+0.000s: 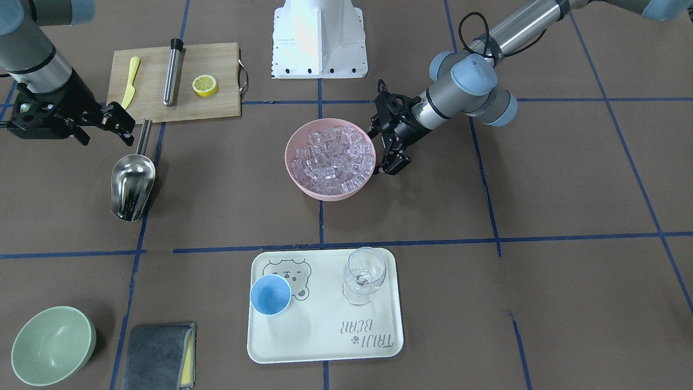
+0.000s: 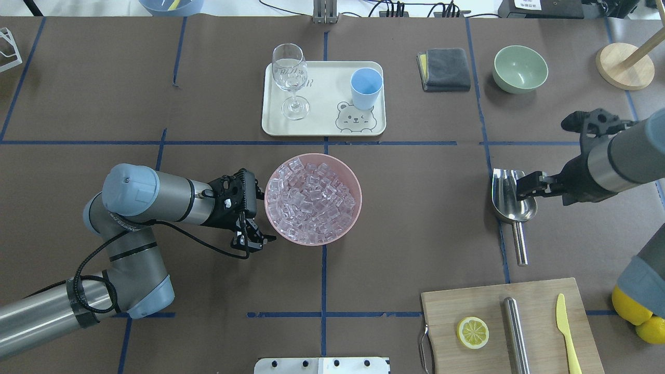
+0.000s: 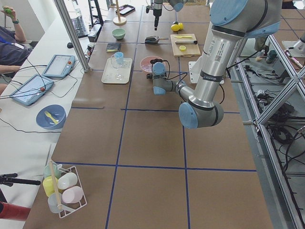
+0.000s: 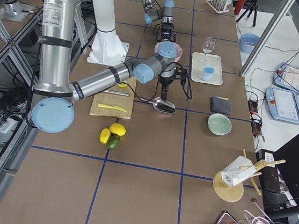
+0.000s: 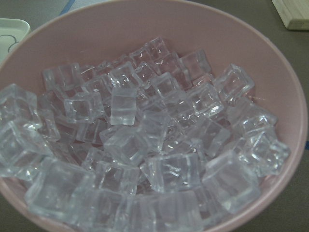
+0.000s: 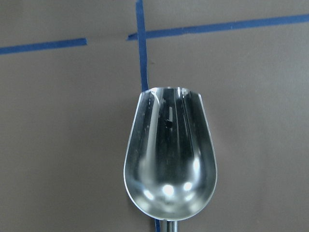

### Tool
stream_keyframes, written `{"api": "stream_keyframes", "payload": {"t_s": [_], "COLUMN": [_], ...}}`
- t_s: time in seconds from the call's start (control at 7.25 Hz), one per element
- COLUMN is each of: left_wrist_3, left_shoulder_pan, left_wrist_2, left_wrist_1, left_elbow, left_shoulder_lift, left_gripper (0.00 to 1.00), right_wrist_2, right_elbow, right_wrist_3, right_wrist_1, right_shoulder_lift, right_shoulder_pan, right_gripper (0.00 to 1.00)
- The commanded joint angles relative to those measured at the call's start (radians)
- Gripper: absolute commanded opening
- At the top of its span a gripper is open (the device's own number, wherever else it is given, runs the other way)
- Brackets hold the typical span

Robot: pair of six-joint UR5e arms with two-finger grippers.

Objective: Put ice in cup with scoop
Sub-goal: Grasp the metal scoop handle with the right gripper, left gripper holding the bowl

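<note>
Our right end effector (image 2: 524,187) hangs over the scoop (image 1: 131,184). Its two fingers look spread apart and they hold nothing. The scoop lies flat on the bench (image 2: 415,208) right under it, with the hollow side up. The fingers are above the round part. The handle points back toward us. In the right wrist view we look straight down into the shiny hollow, and a blue tape line runs under it.

Our left end effector (image 2: 254,240) is down low, just beside the pink bowl (image 2: 357,218). Its fingers look spread too, and they hold nothing. We cannot tell if they touch the rim. The ice (image 2: 311,200) is piled up in that bowl, and it fills the left wrist view.

The pink bowl sits in the middle of the bench, well apart from the scoop. Past it, on the far side, is a pale tray (image 2: 322,124) with a bear on it. The cup (image 2: 366,88) stands upright on the tray, next to a clear glass (image 2: 291,72). The cup is far from both end effectors.

Near us, on the scoop's side, a wooden board (image 2: 540,306) holds a lemon half (image 2: 473,332), a steel tube (image 2: 515,332) and a yellow knife (image 2: 566,332).
</note>
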Motion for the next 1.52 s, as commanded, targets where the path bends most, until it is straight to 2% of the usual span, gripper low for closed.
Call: {"api": "stream_keyframes", "payload": {"t_s": [0.0, 0.14, 0.28, 0.55, 0.97, 1.38], "left_wrist_3": [0.0, -0.001, -0.001, -0.001, -0.001, 0.0], "left_shoulder_pan": [0.0, 0.0, 0.0, 0.0, 0.0, -0.002], "left_wrist_2": [0.002, 0.002, 0.002, 0.002, 0.002, 0.0], "left_wrist_1": [0.0, 0.0, 0.0, 0.0, 0.0, 0.0], "left_elbow": [0.0, 0.0, 0.0, 0.0, 0.003, 0.003], "left_shoulder_lift": [0.0, 0.0, 0.0, 0.0, 0.0, 0.0], "left_gripper": [1.0, 1.0, 1.0, 1.0, 1.0, 1.0], "right_wrist_2": [-0.09, -0.09, -0.088, -0.088, -0.087, -0.087], "right_elbow": [-0.011, -0.016, -0.031, -0.074, -0.074, -0.074], "right_wrist_3": [0.069, 0.074, 0.072, 0.069, 0.071, 0.063], "right_wrist_1": [0.004, 0.004, 0.006, 0.006, 0.006, 0.006], "right_shoulder_lift": [-0.024, -0.024, -0.024, -0.011, -0.009, -0.009], "right_shoulder_pan": [-0.151, -0.175, -0.182, -0.193, -0.196, -0.207], "right_gripper": [1.0, 0.99, 0.89, 0.77, 0.59, 0.56]}}
